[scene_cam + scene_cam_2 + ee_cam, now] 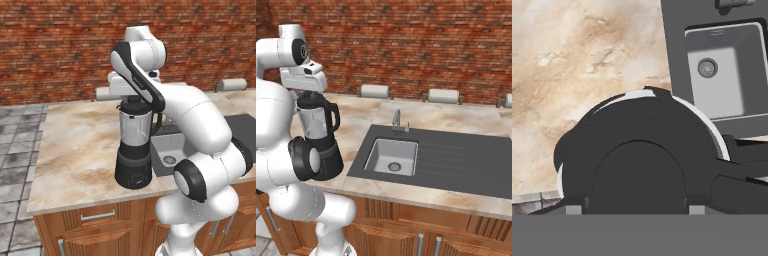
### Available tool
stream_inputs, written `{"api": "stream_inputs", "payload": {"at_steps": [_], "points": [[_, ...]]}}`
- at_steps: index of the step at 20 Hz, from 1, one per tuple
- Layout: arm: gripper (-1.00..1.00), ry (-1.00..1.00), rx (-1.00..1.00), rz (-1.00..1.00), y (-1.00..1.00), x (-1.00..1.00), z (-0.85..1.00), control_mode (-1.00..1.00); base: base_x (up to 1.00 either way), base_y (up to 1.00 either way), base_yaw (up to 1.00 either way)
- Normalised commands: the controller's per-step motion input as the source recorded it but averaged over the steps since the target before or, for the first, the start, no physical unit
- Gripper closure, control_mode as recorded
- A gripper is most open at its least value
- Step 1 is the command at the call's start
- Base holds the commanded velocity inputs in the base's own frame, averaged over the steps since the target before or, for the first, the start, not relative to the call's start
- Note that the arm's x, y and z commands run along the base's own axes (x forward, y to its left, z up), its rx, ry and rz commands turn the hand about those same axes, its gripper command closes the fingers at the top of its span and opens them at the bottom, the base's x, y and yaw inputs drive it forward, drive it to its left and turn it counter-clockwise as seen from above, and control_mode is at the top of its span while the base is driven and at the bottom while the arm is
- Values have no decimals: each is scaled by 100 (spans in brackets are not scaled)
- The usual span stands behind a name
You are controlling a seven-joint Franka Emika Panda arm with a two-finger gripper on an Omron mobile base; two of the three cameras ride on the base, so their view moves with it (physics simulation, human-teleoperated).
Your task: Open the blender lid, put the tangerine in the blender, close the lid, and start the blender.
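Hand view: pincer (632, 210) straddles lid (639, 170) knob, grip state unclear; off-centre pull could tip blender (134, 150)

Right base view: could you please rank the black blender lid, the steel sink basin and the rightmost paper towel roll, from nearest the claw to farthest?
1. Black blender lid, directly under the claw.
2. Steel sink basin, mid-counter.
3. Rightmost paper towel roll, far right edge.

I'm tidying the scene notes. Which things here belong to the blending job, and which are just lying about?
Job:
- blender
- lid, on the jar
- gripper, right above the lid

Lying about:
- sink
- tap
- paper rolls by the brick wall
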Motion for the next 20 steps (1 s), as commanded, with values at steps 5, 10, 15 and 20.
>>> {"api": "stream_inputs", "payload": {"at_steps": [5, 10, 15, 20], "points": [[-100, -2, 0, 0, 0, 0, 0, -100, 0, 0, 0], [-100, -2, 0, 0, 0, 0, 17, -100, 0, 0, 0], [-100, -13, 0, 0, -2, -22, 49, -100, 0, 0, 0], [-100, -41, 0, 0, -1, -91, 18, -100, 0, 0, 0]]}}
